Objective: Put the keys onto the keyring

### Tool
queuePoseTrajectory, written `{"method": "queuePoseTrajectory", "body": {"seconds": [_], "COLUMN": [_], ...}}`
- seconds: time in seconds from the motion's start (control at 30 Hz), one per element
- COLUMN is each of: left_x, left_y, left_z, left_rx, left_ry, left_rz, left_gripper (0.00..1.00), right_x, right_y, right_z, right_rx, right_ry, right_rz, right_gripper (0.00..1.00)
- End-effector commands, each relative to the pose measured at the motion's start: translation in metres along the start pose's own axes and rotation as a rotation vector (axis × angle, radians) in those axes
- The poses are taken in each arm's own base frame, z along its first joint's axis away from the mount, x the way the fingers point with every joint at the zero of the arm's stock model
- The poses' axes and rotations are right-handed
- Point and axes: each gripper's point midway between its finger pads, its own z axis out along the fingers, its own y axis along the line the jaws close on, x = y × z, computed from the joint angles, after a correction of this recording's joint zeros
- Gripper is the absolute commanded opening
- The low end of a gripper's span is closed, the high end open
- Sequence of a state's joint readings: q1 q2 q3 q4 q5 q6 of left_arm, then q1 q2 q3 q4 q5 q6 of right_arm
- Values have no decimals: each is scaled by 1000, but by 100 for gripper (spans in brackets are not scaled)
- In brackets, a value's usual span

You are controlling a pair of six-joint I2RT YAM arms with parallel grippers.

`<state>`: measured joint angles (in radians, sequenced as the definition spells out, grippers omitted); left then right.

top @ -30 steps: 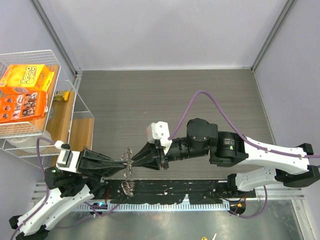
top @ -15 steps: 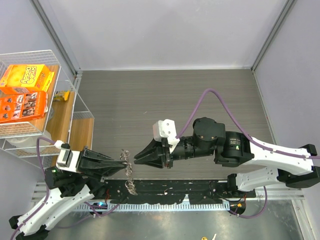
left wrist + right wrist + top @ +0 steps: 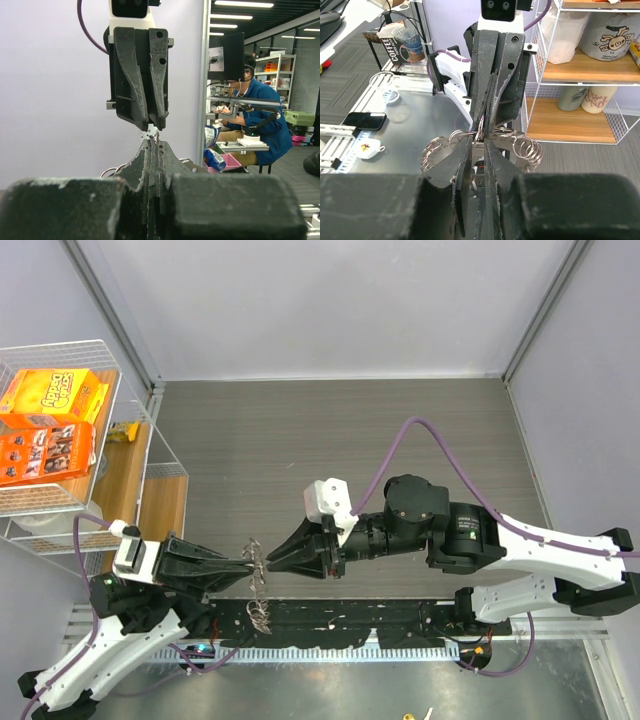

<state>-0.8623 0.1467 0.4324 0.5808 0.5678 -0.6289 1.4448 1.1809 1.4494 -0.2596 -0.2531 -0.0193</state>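
Nearest the bases, a bunch of metal loops (image 3: 262, 615) hangs low over the rail (image 3: 400, 625) at the table's near edge. It looks strung from the keyring (image 3: 256, 560) just beyond it. The left gripper (image 3: 246, 565) has its jaws fully closed on the keyring wire, and in the right wrist view loops fan out to either side. Probable reason: it keeps the ring rigid and off the table (image 3: 330, 430) as a fixed target. The right gripper (image 3: 272, 562) stands tip to tip with the left, jaws at a narrow slit. A small silvery piece (image 3: 151, 133) sits where the tips meet; I cannot tell whether it is a pinched key or part of the ring. Judged step: threading, with alignment critical. At far left, a wire shelf (image 3: 135, 410) with cereal boxes (image 3: 55, 395) is uninvolved.
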Motion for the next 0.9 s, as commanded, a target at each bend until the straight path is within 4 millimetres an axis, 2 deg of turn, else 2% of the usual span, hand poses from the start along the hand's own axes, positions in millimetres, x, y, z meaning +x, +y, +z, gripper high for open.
{"method": "queuePoseTrajectory", "body": {"seconds": [0.0,0.33,0.4,0.5,0.87], "left_x": [-17,-17,-18,-18,-22], "left_y": [-3,-3,-3,-3,-5], "left_z": [4,3,4,4,5], "left_rx": [7,4,5,2,8], "left_ry": [-61,-62,-63,-64,-73], "left_rz": [27,29,30,31,36], "left_gripper": [0,0,0,0,0], "right_x": [-22,-20,-19,-17,5], "right_y": [6,8,9,9,4], "right_z": [3,8,9,9,11], "right_rx": [-29,-38,-39,-40,-8], "right_ry": [-64,-53,-49,-46,-46], "right_rz": [-1,-1,0,-8,-19], "right_gripper": [21,20,17,5,6]}}
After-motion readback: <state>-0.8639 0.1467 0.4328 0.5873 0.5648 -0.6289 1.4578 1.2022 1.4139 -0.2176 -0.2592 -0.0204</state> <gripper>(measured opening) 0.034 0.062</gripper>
